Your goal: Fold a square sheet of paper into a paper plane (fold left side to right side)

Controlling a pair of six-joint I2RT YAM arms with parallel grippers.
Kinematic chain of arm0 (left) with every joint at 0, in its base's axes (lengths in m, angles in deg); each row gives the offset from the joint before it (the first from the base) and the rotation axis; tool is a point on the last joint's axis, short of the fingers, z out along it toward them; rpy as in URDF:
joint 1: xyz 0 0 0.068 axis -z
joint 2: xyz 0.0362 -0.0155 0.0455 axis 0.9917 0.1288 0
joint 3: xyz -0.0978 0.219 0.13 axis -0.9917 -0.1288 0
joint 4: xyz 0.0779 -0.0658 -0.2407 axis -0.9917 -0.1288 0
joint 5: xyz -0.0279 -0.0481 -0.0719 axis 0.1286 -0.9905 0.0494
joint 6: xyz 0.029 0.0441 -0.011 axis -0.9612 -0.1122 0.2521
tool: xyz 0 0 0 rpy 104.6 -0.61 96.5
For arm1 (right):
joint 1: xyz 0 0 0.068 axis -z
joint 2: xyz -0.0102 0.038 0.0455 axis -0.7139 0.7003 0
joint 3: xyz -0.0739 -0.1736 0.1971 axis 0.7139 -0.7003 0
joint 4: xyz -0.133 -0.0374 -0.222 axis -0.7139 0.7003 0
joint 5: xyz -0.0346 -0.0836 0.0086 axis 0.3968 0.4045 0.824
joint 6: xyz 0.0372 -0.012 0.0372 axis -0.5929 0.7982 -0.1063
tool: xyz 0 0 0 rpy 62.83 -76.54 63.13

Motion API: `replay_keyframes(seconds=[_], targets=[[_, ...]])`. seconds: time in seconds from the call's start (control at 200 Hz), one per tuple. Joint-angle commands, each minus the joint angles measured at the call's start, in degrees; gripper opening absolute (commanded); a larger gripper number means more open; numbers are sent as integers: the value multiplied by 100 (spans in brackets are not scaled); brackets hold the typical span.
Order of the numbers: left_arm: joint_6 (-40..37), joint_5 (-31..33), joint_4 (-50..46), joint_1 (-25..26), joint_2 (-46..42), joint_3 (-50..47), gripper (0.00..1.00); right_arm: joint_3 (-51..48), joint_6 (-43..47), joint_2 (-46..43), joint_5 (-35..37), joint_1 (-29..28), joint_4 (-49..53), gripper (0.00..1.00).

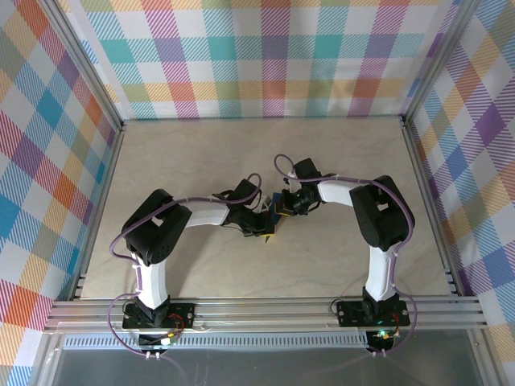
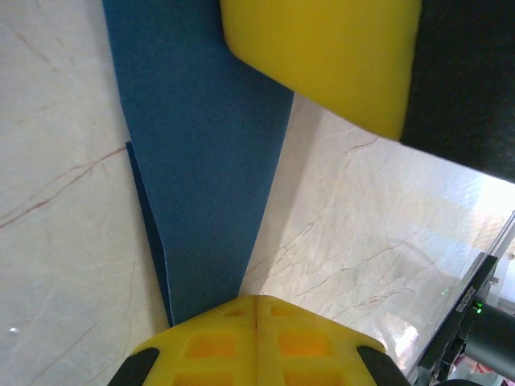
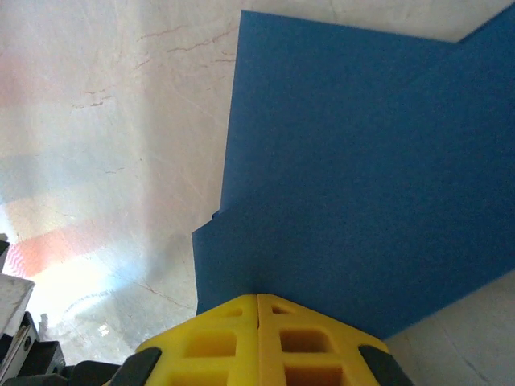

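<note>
Paper (image 3: pixel 362 177), dark blue, lies flat on table (image 1: pixel 201 153) near centre, already folded. Left wrist view: it reads as a narrow strip tapering toward 6 o'clock, with a second layer's edge peeking out along its 9 o'clock side. Right wrist view: broad panel, stepped edge at 8 o'clock, angled edge at the 1 o'clock corner.

Left gripper (image 2: pixel 256 322): yellow fingers together, seam closed, tips at the strip's narrow end, 6 o'clock of its own view. Pinched between them or just pressed under them, cannot tell.

Right gripper (image 3: pixel 257 322): fingers together too, tips meeting the paper's near edge at 6 o'clock of its view. Pinch versus press is again unclear. In the left wrist view its yellow finger sits at 12 to 1 o'clock over the strip's wide end.

Top view: both arms bend inward, left from 9 o'clock, right from 3 o'clock. Wrists meet over table centre, grippers just beside each other, paper mostly hidden beneath. Table is beige and marbled. Plaid walls (image 1: pixel 265 56) stand at 9, 12 and 3 o'clock.
</note>
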Motion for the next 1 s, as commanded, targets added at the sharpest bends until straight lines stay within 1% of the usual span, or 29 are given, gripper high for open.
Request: replay_keyframes(seconds=[0.0,0.275,0.385,0.715,0.88,0.995], targets=[[-4,99,-179,-42,-46,-361,0,-50,-23,101,161,-28,481,0],[196,38,205,-33,-66,-743,0,192,-124,-89,-351,63,161,0],[222,37,246,-33,-73,-778,0,211,-131,-29,-377,112,74,0],[222,27,254,-33,-154,-742,0,124,-54,214,-76,269,38,0],[257,-20,267,-40,-237,-662,0,133,108,263,262,279,340,0],[251,-68,219,-58,-319,-441,0,17,175,260,256,272,354,0]])
